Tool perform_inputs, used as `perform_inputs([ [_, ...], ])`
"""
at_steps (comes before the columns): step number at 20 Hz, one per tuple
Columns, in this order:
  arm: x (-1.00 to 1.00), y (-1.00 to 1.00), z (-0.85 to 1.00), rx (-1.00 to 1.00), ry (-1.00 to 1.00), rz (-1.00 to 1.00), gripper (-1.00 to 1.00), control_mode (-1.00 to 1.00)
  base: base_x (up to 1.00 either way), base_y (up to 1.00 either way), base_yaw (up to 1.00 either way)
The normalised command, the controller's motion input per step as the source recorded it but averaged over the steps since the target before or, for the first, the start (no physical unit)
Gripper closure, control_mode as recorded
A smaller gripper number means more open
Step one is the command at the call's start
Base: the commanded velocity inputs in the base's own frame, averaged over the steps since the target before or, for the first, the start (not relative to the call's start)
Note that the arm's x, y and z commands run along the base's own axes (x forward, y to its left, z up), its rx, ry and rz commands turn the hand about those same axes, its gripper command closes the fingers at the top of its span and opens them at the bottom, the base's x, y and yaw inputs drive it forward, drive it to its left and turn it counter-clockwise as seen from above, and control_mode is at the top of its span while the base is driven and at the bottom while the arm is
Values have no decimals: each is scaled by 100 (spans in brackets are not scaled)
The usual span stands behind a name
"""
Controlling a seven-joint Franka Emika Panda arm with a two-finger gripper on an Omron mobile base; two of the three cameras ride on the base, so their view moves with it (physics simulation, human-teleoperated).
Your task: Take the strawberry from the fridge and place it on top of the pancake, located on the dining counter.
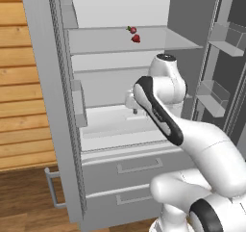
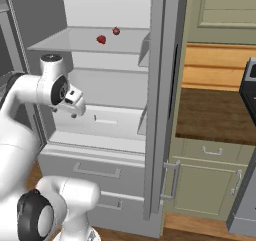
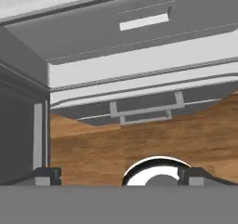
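Fridge (image 1: pixel 57 106): both upper doors stand open, pale shelves showing inside; two lower drawers are closed.
Strawberry (image 1: pixel 136 38): lies on the upper shelf (image 1: pixel 144 41) of the fridge, toward the middle, with a second small red fruit (image 1: pixel 132 30) just behind it; the same pair shows in the right base view (image 2: pixel 101 39).
Gripper (image 2: pixel 75 112): hangs in front of the fridge's lower compartment, well below the strawberry's shelf, pointing downward; its finger tips (image 3: pixel 46 175) sit wide apart at either side of the hand view, holding nothing.
Drawer handle (image 3: pixel 144 112): below the open compartment, seen from the hand.
Wooden floor (image 3: pixel 116 148): beneath the fridge.
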Motion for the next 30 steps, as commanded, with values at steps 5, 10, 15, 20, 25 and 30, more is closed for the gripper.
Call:
perform_inputs([
  [5,-64,-10,-8,-45,30,4,-100,-100,0,0,0],
  [10,-68,-55,-12,8,-18,0,-100,-100,0,0,0],
  [15,-20,-16,0,21,-15,6,-100,-100,0,0,0],
  [20,0,0,-2,4,-19,1,-100,-100,0,0,0],
  [25,-22,-20,0,0,-10,5,-100,-100,0,0,0],
  [30,-34,-33,0,0,-5,5,-100,-100,0,0,0],
])
